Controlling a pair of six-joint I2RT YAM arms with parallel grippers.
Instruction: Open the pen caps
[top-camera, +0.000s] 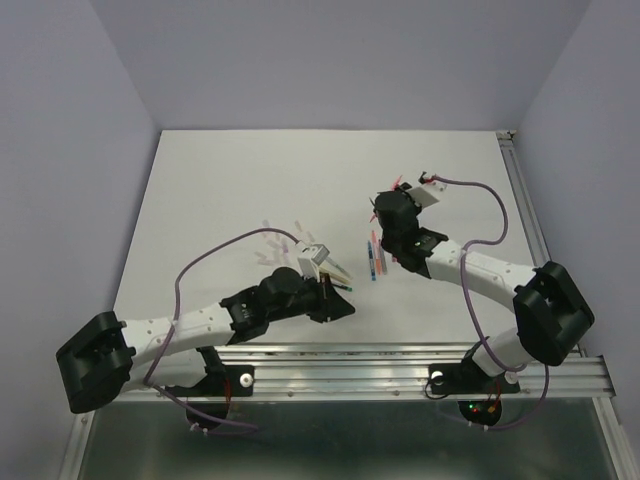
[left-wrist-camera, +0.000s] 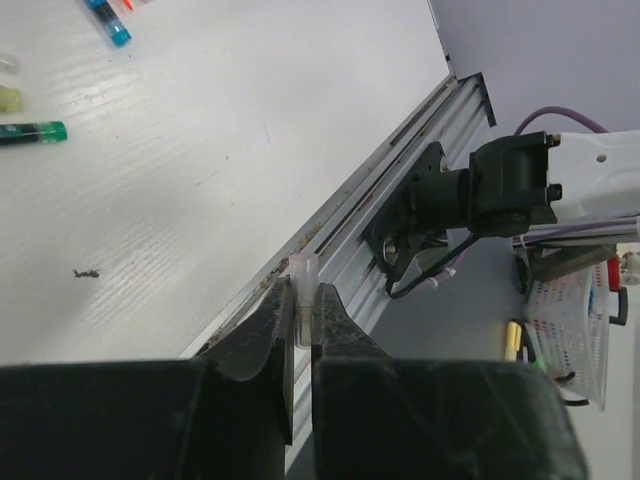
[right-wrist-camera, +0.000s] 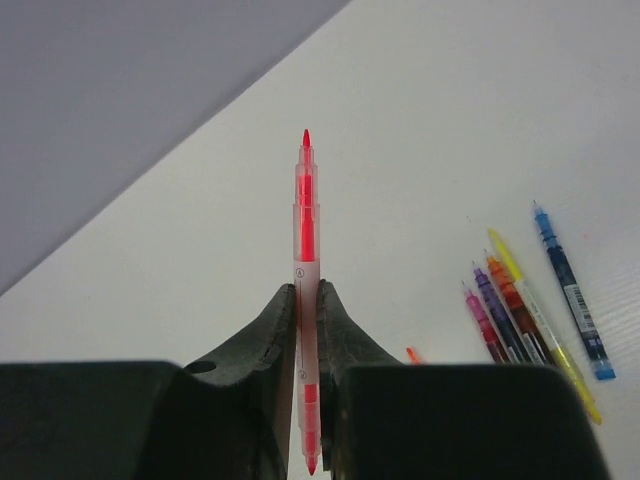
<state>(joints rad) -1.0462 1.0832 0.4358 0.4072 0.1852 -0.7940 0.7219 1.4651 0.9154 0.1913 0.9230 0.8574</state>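
jutting out — short, clear pen cap (left-wrist-camera: 303, 272)

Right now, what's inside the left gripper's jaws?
A small clear pen cap, pinched between the left gripper's fingers. One end sticks out past the tips. The rest is hidden between the fingers, so I can't tell how deep it sits.

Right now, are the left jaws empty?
No, a small clear pen cap is pinched between the shut left jaws.

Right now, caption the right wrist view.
Right gripper clamps a red pen, tip bare; loose pens lie nearby.
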